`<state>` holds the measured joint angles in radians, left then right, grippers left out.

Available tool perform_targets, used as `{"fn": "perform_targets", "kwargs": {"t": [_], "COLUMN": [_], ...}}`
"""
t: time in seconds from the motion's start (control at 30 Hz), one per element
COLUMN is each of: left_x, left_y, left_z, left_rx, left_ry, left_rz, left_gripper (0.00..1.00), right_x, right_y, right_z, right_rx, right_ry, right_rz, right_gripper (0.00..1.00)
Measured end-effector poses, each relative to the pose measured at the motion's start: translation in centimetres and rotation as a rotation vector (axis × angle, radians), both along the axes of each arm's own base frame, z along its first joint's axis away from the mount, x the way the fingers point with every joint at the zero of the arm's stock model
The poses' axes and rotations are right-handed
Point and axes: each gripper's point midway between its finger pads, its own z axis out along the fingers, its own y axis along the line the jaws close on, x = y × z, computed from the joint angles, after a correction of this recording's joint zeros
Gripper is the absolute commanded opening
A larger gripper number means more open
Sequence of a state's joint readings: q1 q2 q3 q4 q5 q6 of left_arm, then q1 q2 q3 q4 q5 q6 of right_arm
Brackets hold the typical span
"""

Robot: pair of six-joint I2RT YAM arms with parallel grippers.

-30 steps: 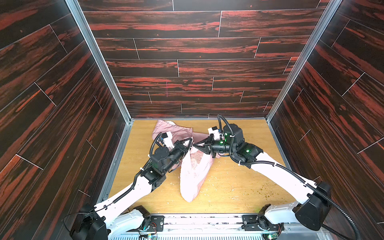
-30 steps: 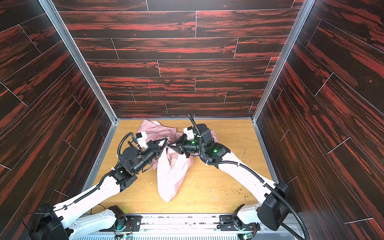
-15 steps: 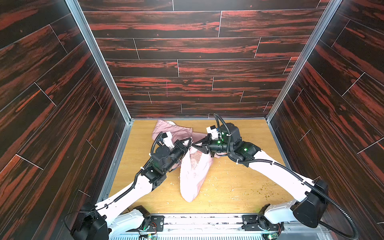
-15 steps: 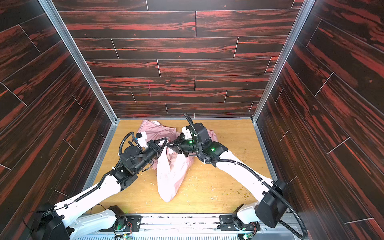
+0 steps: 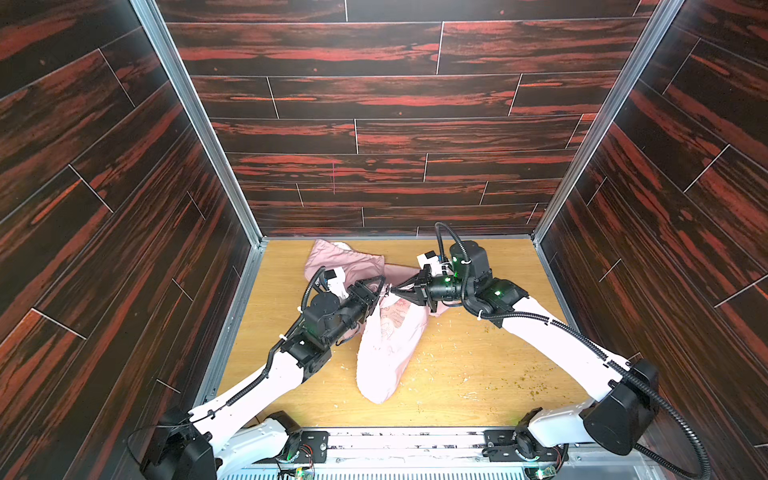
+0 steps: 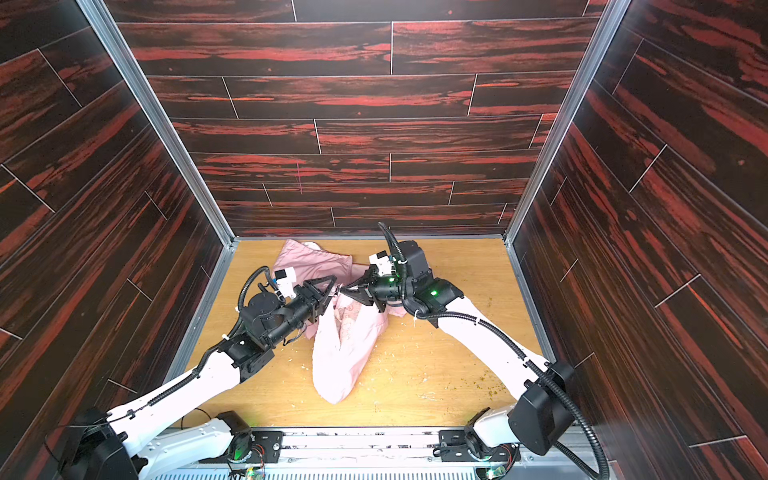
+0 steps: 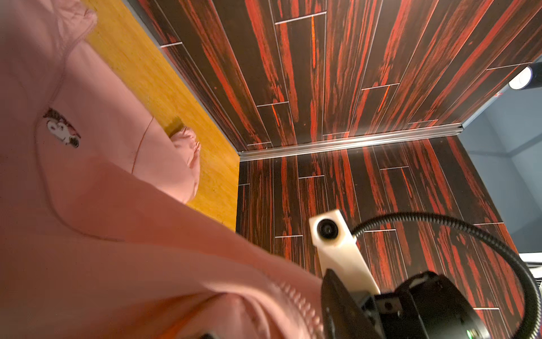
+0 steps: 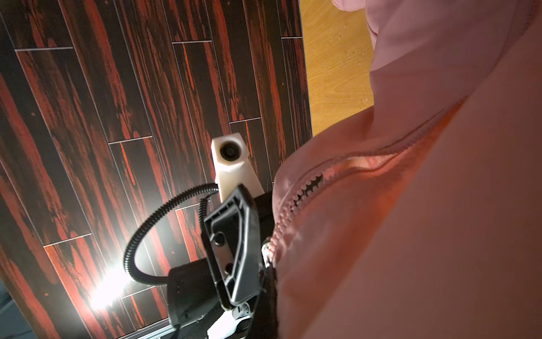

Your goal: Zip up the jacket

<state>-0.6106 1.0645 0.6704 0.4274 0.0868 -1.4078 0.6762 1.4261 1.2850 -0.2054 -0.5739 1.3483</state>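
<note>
At the middle of the wooden table lies the pink jacket, seemingly zipped low down, with lining showing above. The right gripper pinches fabric by the zipper. The left gripper stands beside it, jaws spread. The upper stretch looks unzipped.

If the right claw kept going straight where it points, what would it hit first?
Probably the left gripper, which is open and faces it nearly tip to tip above the jacket. Depth is hard to judge.
</note>
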Motion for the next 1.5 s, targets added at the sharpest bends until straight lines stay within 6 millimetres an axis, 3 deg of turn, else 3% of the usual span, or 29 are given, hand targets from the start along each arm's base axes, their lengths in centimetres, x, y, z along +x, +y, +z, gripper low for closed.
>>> {"fn": "perform_targets", "kwargs": {"t": [0.33, 0.6, 0.8, 0.87, 0.93, 1.03, 1.27, 1.5], "left_x": [-2.9, -4.4, -5.9, -6.4, -6.9, -7.5, -7.1, -5.9], "left_y": [-0.1, 0.1, 1.4, 1.6, 1.4, 0.3, -3.9, -5.4], "left_z": [-2.4, -4.5, -4.3, -4.4, -4.7, -5.1, -4.2, -2.6], "left_rx": [-0.004, -0.014, -0.032, -0.029, -0.017, -0.008, 0.042, 0.025], "left_ry": [0.048, 0.133, 0.178, 0.197, 0.226, 0.278, 0.348, 0.315], "left_rz": [-0.045, -0.071, -0.058, -0.065, -0.088, -0.156, -0.325, -0.355], "left_gripper": [0.43, 0.57, 0.56, 0.49, 0.29, 0.19, 0.16, 0.11], "right_x": [-1.0, -0.9, -0.7, -0.6, -0.6, -0.5, -0.3, -0.3], "right_y": [-0.4, -0.5, -0.7, -0.7, -0.7, -0.6, -0.5, -0.6], "right_z": [-3.9, -3.9, -4.0, -3.9, -3.8, -3.6, -3.5, -3.7], "right_rx": [-0.049, -0.050, -0.052, -0.053, -0.054, -0.054, -0.056, -0.065], "right_ry": [0.087, 0.089, 0.082, 0.076, 0.071, 0.061, 0.057, 0.058], "right_rz": [0.020, 0.014, 0.011, 0.012, 0.011, 0.012, 0.011, 0.009], "right_gripper": [0.00, 0.00, 0.00, 0.00, 0.00, 0.00, 0.00, 0.00]}}
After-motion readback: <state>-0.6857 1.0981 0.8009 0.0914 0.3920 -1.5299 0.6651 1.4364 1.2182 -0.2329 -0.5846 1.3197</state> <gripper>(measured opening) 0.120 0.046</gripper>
